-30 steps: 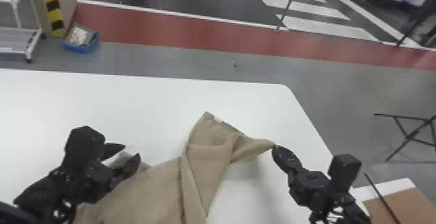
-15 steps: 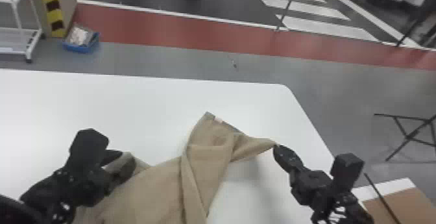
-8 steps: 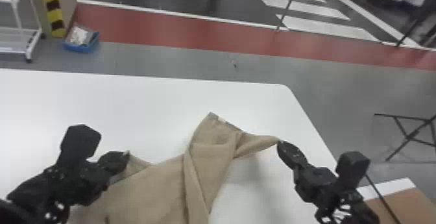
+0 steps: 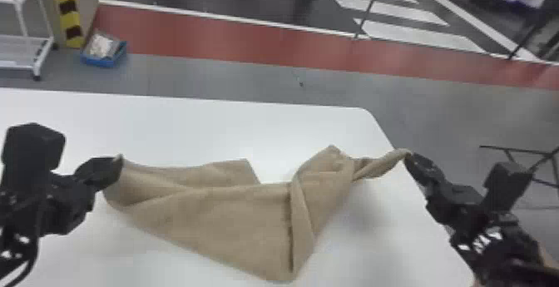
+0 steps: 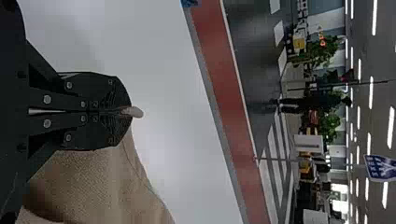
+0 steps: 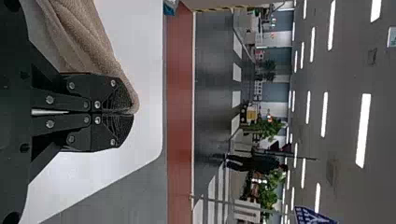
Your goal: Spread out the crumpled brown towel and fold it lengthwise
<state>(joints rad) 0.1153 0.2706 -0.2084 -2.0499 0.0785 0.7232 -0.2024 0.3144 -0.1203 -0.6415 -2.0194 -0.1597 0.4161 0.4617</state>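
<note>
The brown towel (image 4: 233, 219) stretches across the white table between both grippers, its right part twisted and folded over, its lower corner pointing to the near side. At its left end my left gripper (image 4: 116, 163) is shut on a towel corner. My right gripper (image 4: 409, 157) pinches the towel's far right tip near the table's right edge. In the left wrist view, a small tip of cloth pokes out past the left gripper (image 5: 126, 112), with towel (image 5: 98, 186) beside it. The right wrist view has the right gripper (image 6: 128, 112) shut on a bunched strip of towel (image 6: 84, 42).
The white table (image 4: 166, 119) has its rounded far right corner just beyond the right gripper. On the floor past the table are a blue bin (image 4: 103, 53) and a white cart (image 4: 25, 45); a black folding stand (image 4: 520, 153) is at the right.
My left gripper closed on the towel's left part and moved left, drawing the cloth out wider with its left end up. The right gripper moved well to the right and up, still holding its tip.
</note>
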